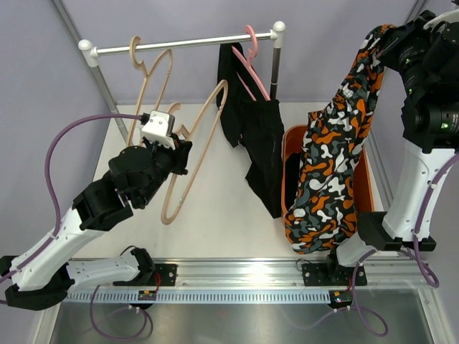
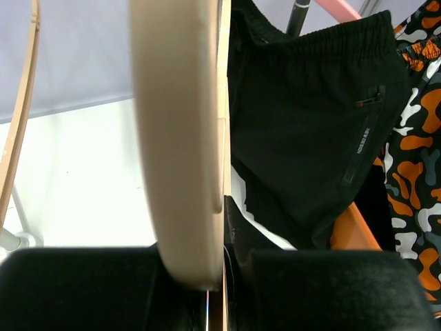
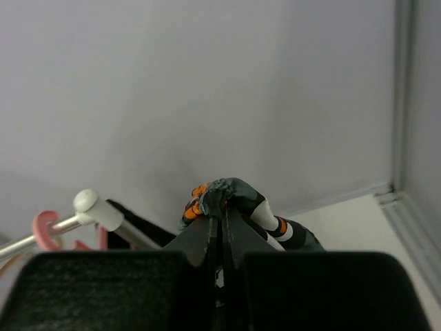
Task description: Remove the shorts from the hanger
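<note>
Clamps a bare beige hanger [image 1: 203, 132] in the left tool [image 1: 174, 154], tilted, just beside the black shorts [image 1: 262, 143]; risks snagging that cloth if swung rightward. Leaves those shorts draped on the pink hanger [image 1: 252, 50] at the rail [image 1: 179, 44], long axis vertical, legs pointing down. Pinches the patterned shorts [image 1: 330, 165] tight in the right tool [image 1: 376, 43], held high, hanging lengthwise down over the orange bin [image 1: 363, 183]; risks slipping from so narrow a bite, or spilling past the rim.

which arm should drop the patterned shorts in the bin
Right: the right gripper is shut on the patterned shorts, which hang over the orange bin; the left gripper is shut on a beige hanger.
</note>
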Controlling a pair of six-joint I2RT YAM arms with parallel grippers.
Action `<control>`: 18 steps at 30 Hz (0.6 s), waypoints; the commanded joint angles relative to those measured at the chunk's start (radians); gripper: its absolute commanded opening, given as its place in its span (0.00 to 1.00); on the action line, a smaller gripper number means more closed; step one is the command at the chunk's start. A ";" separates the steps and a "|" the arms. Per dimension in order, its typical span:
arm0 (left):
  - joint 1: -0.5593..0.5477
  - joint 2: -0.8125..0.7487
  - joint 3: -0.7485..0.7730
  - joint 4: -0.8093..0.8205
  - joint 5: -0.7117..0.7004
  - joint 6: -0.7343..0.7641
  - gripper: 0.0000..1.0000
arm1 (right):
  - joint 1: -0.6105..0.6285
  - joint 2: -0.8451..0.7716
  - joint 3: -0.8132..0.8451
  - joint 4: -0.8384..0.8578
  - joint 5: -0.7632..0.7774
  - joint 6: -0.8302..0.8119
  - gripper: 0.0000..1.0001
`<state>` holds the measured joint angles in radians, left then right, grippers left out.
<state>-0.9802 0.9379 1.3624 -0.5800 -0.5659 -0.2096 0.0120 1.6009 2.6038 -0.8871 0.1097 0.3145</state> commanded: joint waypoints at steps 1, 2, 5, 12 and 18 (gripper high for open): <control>0.009 -0.008 0.027 0.029 0.023 0.010 0.00 | -0.134 0.019 0.033 0.026 -0.432 0.302 0.00; 0.011 -0.010 0.021 0.032 0.024 0.010 0.00 | -0.192 0.025 0.039 0.042 -0.493 0.331 0.00; 0.014 -0.019 0.001 0.042 0.029 0.015 0.00 | -0.199 -0.007 0.012 0.166 -0.591 0.353 0.00; 0.017 -0.025 -0.014 0.046 0.049 0.004 0.00 | -0.201 -0.258 -0.257 0.640 -0.299 0.327 0.00; 0.017 -0.024 -0.006 0.039 0.066 -0.004 0.00 | -0.201 -0.021 0.077 0.678 -0.228 0.397 0.00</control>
<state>-0.9668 0.9306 1.3479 -0.5854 -0.5297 -0.2096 -0.1890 1.4799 2.6160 -0.3401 -0.2066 0.6518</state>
